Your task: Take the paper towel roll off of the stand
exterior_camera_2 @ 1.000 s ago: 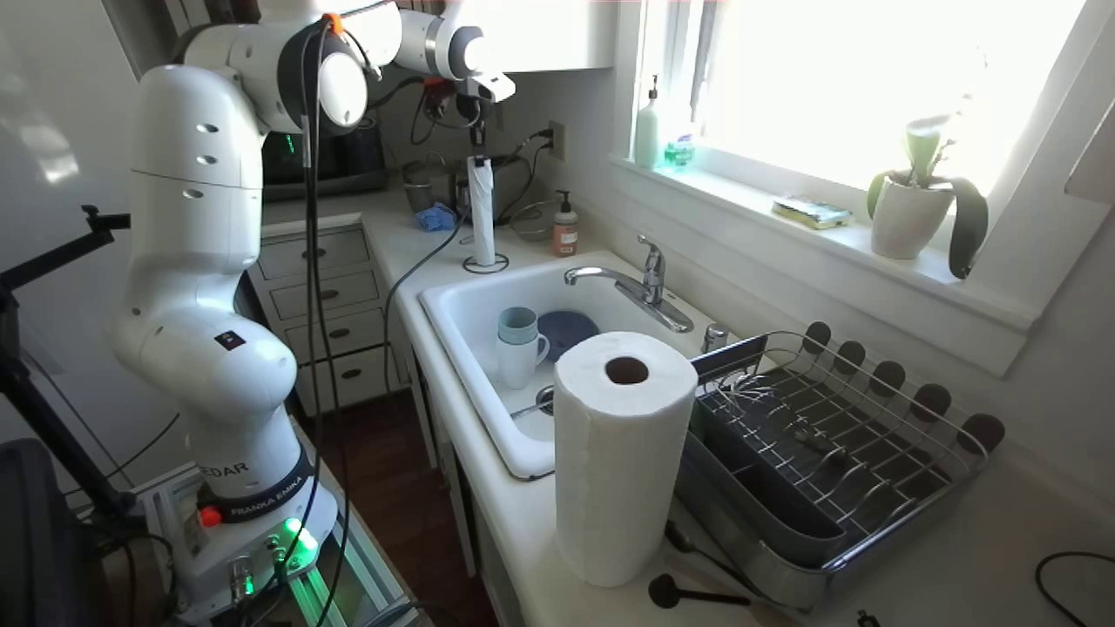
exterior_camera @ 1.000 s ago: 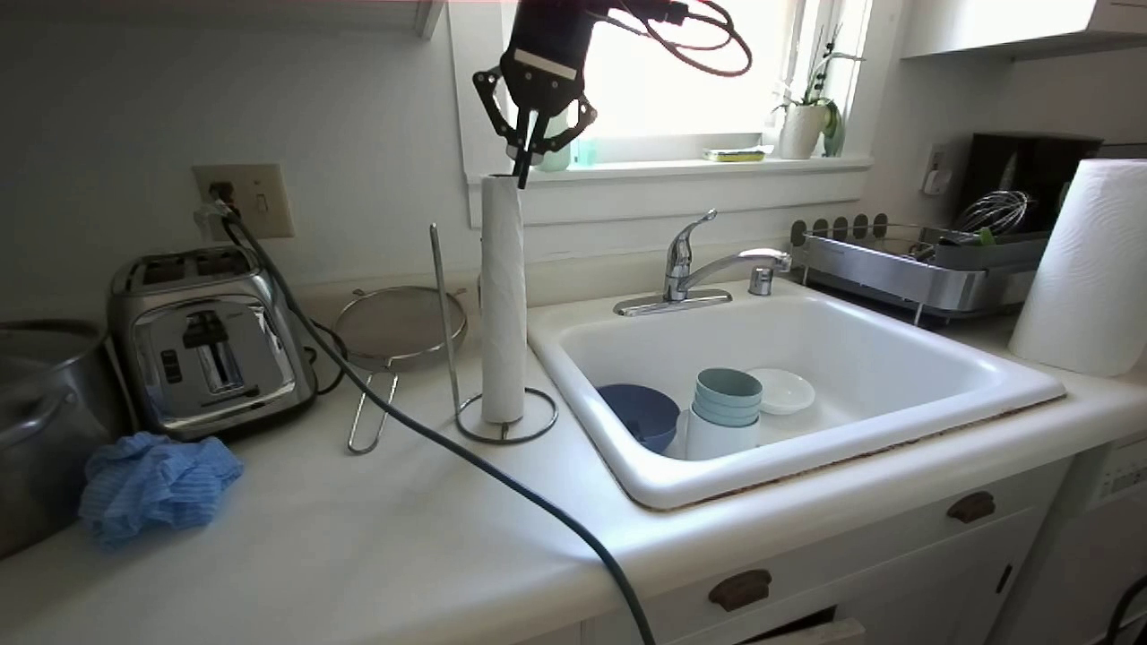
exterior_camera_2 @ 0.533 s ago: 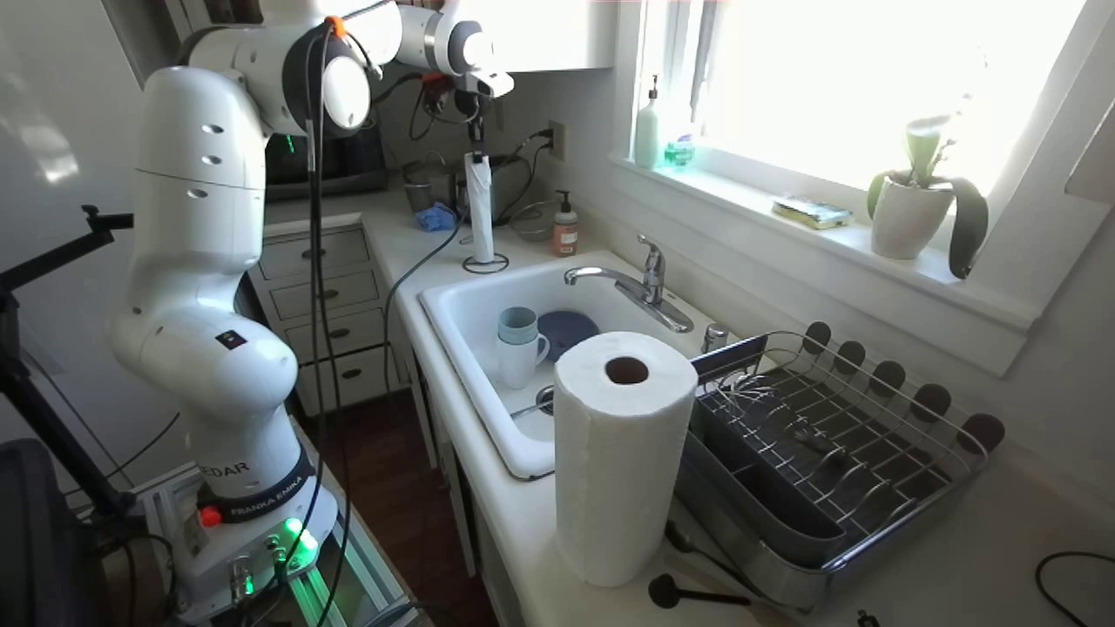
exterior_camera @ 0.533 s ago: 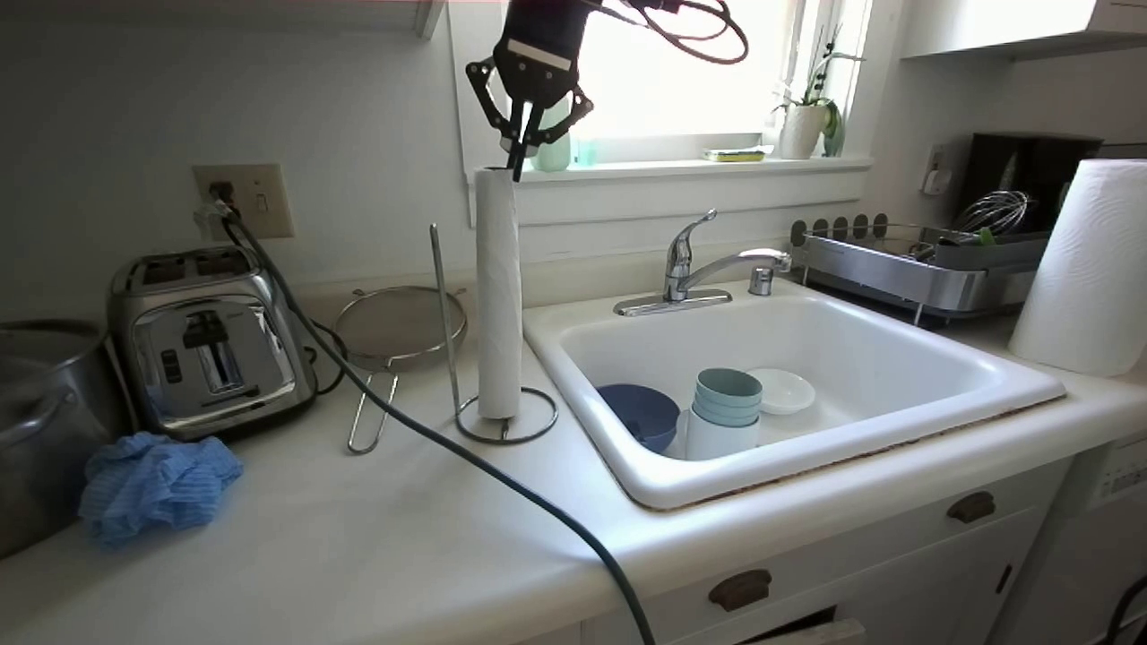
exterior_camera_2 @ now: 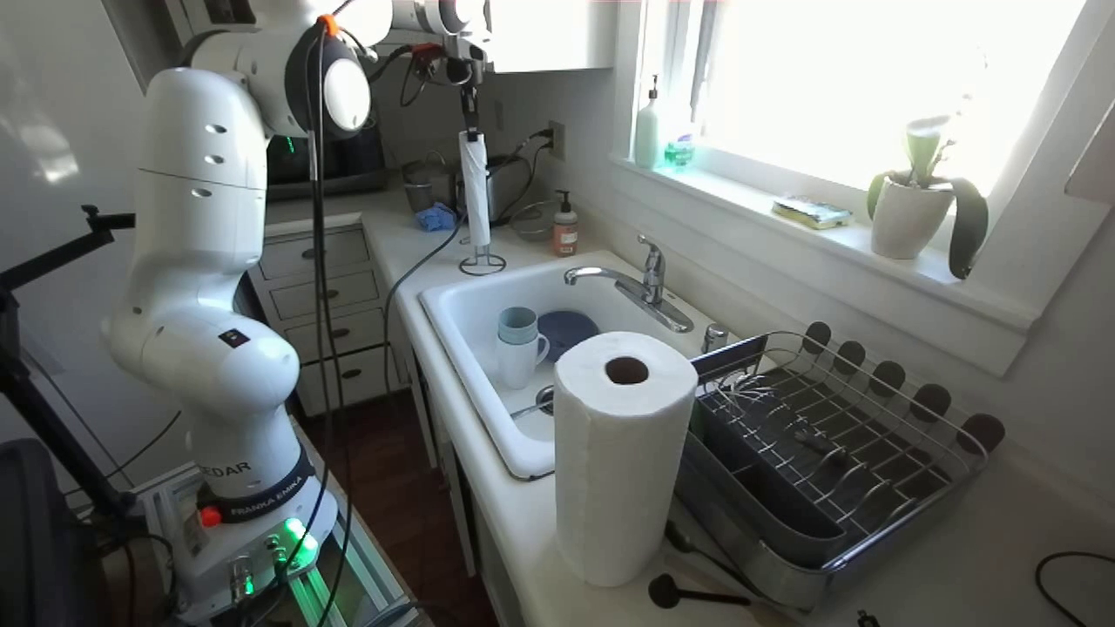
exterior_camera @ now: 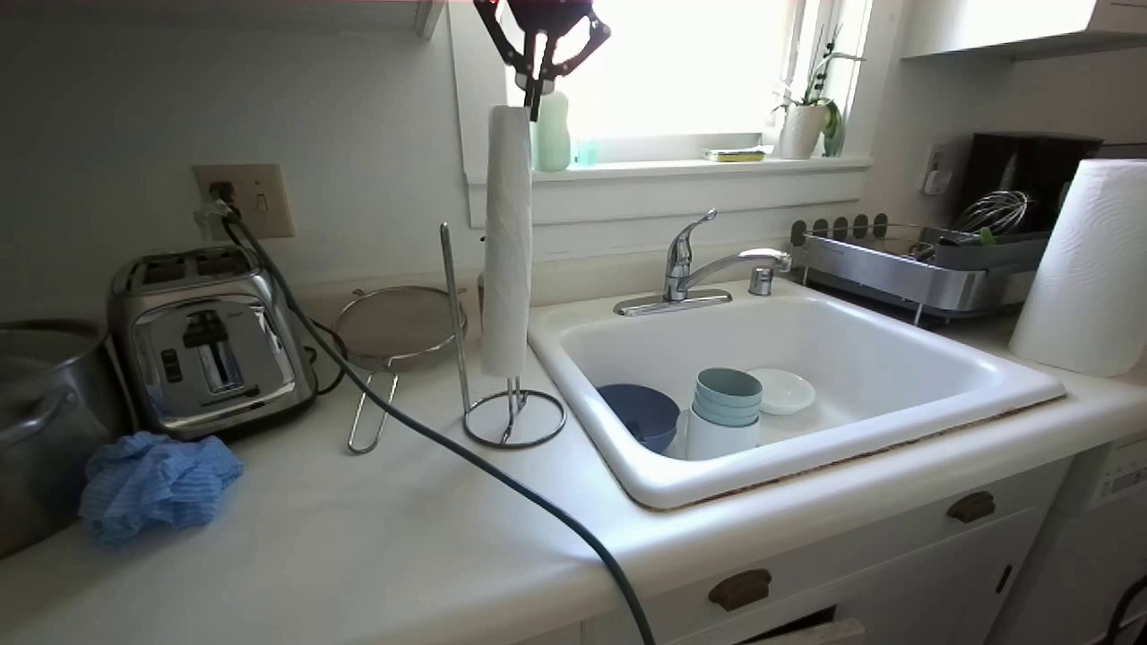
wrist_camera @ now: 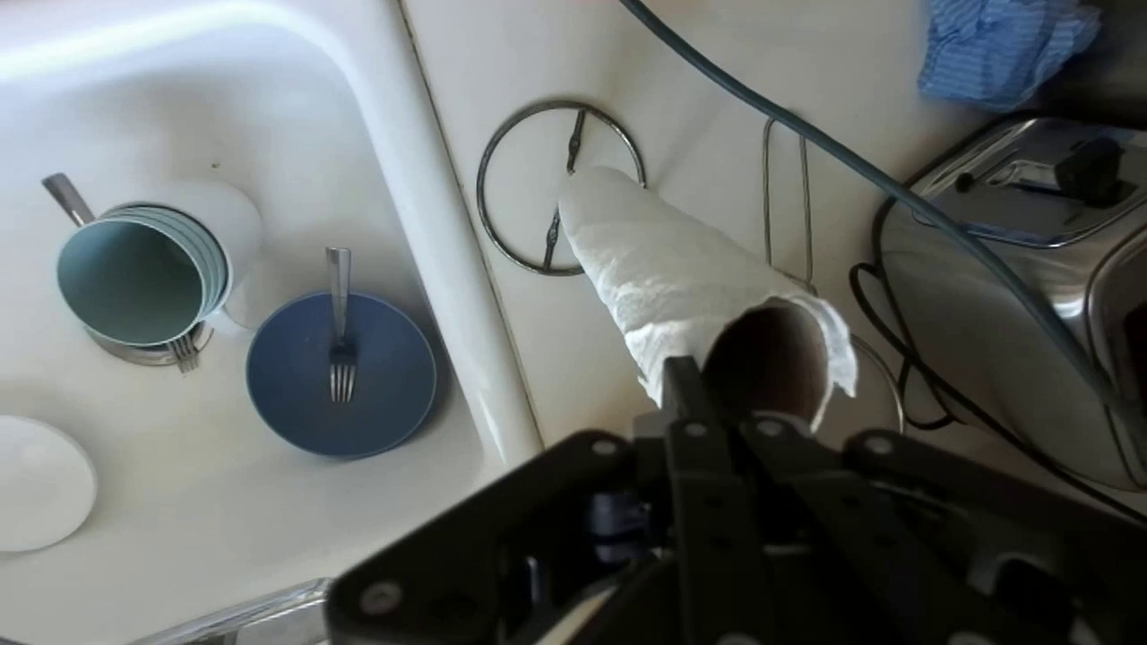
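Roll (exterior_camera: pixel 507 242) hangs by its top from the gripper (exterior_camera: pixel 533 106), over the ring base of the stand (exterior_camera: pixel 456 322); stand sits on the counter (exterior_camera: pixel 314 546) just beside the sink (exterior_camera: pixel 851 430).

Counter pale, smooth, glossy along the front edge. Dark cord (exterior_camera: pixel 556 513) runs across it. At one end: toaster (exterior_camera: pixel 211 349), pot (exterior_camera: pixel 54 421), crumpled blue cloth (exterior_camera: pixel 157 488). Strainer (exterior_camera: pixel 399 327) between toaster and stand, handle toward the front.

Sink white. Holds a blue bowl (wrist_camera: pixel 296 394) with a fork (wrist_camera: pixel 340 313) in it, green cups (wrist_camera: pixel 134 278) stacked on a white mug (exterior_camera_2: pixel 518 364), a white plate (wrist_camera: pixel 40 484). Faucet (exterior_camera: pixel 678 260) on its back rim. Window (exterior_camera: pixel 672 72) above washed out with light; potted plant (exterior_camera: pixel 804 134) on the sill (exterior_camera: pixel 645 167); wall (exterior_camera: pixel 358 134) dim grey. Dish rack (exterior_camera: pixel 905 278) across the sink from the stand, fat roll (exterior_camera_2: pixel 623 488) just beside the rack.

Jaws nearly together, pinching the roll's tube at the top rim. Wrist view: one of the fingers (wrist_camera: pixel 694 448) lies on the outside of the tube; the second sits at its mouth, tip hard to make out.

Roll itself tall, slim, white, close to upright, leaning a little in both exterior views. Paper creased; loose ragged flap at the rim; hollow core dark brown. Lower end clear of the ring, two thin rods of the stand showing between. How far the rods reach inside, cannot tell.
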You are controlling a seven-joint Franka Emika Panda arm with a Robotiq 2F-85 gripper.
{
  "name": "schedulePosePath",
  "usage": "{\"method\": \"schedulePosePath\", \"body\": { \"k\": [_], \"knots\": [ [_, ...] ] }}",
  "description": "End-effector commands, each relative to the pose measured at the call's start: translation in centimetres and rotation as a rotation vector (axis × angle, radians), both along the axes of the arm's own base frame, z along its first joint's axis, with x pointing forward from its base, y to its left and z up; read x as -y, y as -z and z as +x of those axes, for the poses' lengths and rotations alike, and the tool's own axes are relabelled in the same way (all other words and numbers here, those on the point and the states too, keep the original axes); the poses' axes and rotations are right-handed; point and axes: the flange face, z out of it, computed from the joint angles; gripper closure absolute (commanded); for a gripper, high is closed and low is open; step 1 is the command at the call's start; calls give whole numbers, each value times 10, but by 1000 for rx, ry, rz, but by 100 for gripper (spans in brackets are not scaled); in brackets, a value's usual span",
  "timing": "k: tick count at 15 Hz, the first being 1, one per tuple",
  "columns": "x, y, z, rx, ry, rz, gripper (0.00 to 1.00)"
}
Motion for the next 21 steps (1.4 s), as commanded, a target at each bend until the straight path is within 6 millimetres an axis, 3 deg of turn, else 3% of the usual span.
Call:
{"method": "schedulePosePath", "body": {
  "k": [1,9,21],
  "knots": [
    [-6,-30,-1,35,23,-32,100],
    [-16,-98,-29,137,-3,-94,100],
    [-9,-180,-84,269,11,-118,100]
  ]
}}
